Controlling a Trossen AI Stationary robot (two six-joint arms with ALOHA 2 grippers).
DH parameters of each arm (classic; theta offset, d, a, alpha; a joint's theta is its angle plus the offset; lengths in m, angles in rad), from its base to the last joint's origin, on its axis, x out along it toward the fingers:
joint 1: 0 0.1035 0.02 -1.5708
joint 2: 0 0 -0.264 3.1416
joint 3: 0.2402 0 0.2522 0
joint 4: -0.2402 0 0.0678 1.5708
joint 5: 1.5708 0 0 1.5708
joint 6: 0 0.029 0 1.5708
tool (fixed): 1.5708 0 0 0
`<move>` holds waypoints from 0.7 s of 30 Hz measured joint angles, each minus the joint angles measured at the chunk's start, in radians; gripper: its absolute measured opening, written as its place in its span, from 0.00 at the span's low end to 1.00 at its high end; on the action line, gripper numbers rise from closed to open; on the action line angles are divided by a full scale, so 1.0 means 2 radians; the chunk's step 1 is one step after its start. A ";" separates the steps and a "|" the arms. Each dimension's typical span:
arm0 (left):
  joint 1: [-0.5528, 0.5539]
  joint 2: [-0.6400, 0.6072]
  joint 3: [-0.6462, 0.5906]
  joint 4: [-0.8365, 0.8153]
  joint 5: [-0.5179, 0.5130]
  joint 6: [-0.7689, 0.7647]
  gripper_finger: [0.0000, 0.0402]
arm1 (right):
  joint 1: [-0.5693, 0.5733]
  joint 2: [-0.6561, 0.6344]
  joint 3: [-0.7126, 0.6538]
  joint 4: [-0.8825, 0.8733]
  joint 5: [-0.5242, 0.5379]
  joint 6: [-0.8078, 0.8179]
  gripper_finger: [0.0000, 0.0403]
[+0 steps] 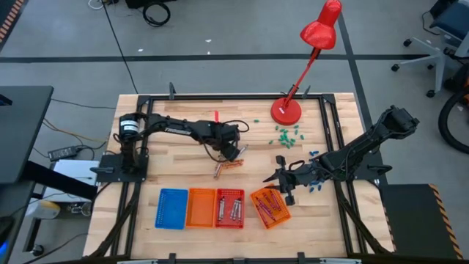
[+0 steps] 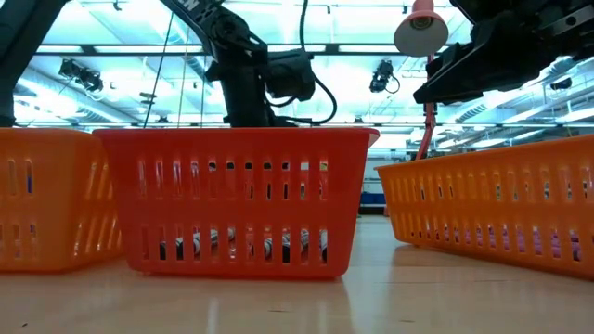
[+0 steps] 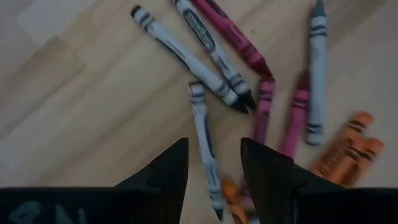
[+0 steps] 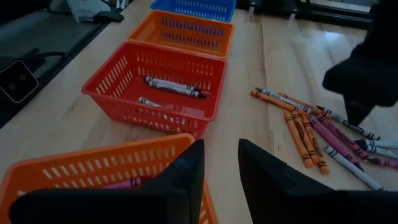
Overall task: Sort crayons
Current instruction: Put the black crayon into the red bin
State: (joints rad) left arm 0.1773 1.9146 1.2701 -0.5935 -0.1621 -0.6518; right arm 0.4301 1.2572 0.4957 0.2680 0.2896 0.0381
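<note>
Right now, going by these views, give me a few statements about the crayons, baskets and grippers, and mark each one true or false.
1. The left gripper is open above the loose crayons. True.
2. The red basket is empty. False: grey crayons lie in it.
3. The right gripper holds a crayon. False: nothing shows between its open fingers.
4. The blue basket sits at the left end of the row. True.
5. The lamp stands inside a basket. False: it stands on the table, far from the baskets.
</note>
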 joint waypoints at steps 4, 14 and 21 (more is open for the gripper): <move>-0.002 0.003 0.000 0.001 -0.023 0.018 0.40 | 0.000 0.000 0.000 0.000 -0.002 -0.004 0.26; -0.002 0.003 0.000 -0.002 -0.023 0.022 0.34 | 0.000 0.000 0.000 0.001 -0.002 -0.004 0.26; -0.002 0.006 0.000 -0.002 -0.021 0.022 0.31 | 0.000 0.000 0.000 0.001 -0.002 -0.004 0.26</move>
State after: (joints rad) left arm 0.1738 1.9271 1.2705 -0.5967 -0.2046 -0.6083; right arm 0.4309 1.2572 0.4957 0.2699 0.2855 0.0299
